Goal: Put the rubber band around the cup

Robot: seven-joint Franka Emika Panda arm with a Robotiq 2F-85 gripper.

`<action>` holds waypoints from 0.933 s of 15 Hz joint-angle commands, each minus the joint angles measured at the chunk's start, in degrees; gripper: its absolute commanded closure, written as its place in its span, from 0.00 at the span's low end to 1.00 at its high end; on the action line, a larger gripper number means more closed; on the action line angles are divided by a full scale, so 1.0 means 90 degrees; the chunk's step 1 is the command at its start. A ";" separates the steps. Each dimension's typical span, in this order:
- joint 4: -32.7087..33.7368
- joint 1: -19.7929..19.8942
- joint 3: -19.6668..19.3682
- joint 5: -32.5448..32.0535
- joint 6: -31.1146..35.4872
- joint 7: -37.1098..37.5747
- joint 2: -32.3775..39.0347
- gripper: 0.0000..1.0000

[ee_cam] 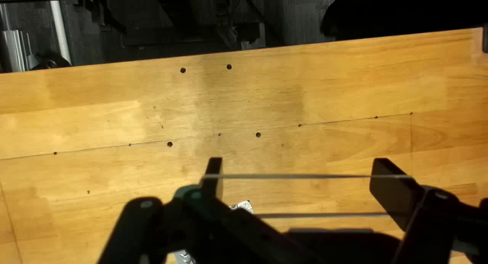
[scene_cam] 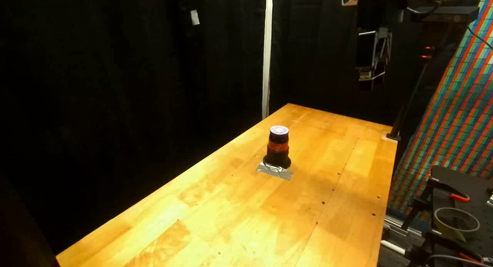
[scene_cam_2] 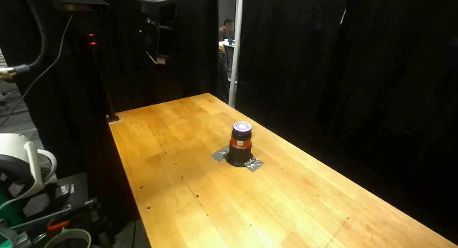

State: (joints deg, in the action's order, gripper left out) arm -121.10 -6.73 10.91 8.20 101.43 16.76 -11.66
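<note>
The cup [scene_cam: 278, 146] stands upright on the wooden table, dark with an orange-red band and a pale patterned lid; it also shows in the other exterior frame [scene_cam_2: 240, 144]. Its base is taped down. In the wrist view it is hidden, apparently behind the gripper body. My gripper [ee_cam: 295, 172] is open. The grey rubber band [ee_cam: 289, 176] is stretched around both fingers, its two strands running across the gap between them. In both exterior views the gripper [scene_cam: 371, 80] hangs high above the table's far end, away from the cup; it is dark there [scene_cam_2: 160, 60].
Silver tape [scene_cam: 275, 171] holds the cup's base to the table [scene_cam: 238, 220]. A thin stand [scene_cam_2: 109, 108] with a camera rises at the table's far corner. A cart with a tape roll [scene_cam: 457, 219] stands beside the table. Black curtains hang behind.
</note>
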 commanded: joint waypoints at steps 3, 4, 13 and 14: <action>0.0069 -0.0035 -0.0033 -0.0008 -0.0010 0.0007 -0.0011 0.00; 0.0097 -0.0007 -0.0054 -0.0058 0.0030 -0.0020 0.0046 0.00; 0.2098 0.0182 -0.0554 -0.0225 0.0518 -0.2044 0.2697 0.00; 0.2447 0.0194 -0.0563 -0.0187 0.0607 -0.2072 0.3070 0.00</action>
State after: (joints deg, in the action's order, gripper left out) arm -110.37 -5.29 6.29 5.48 107.14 1.73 5.43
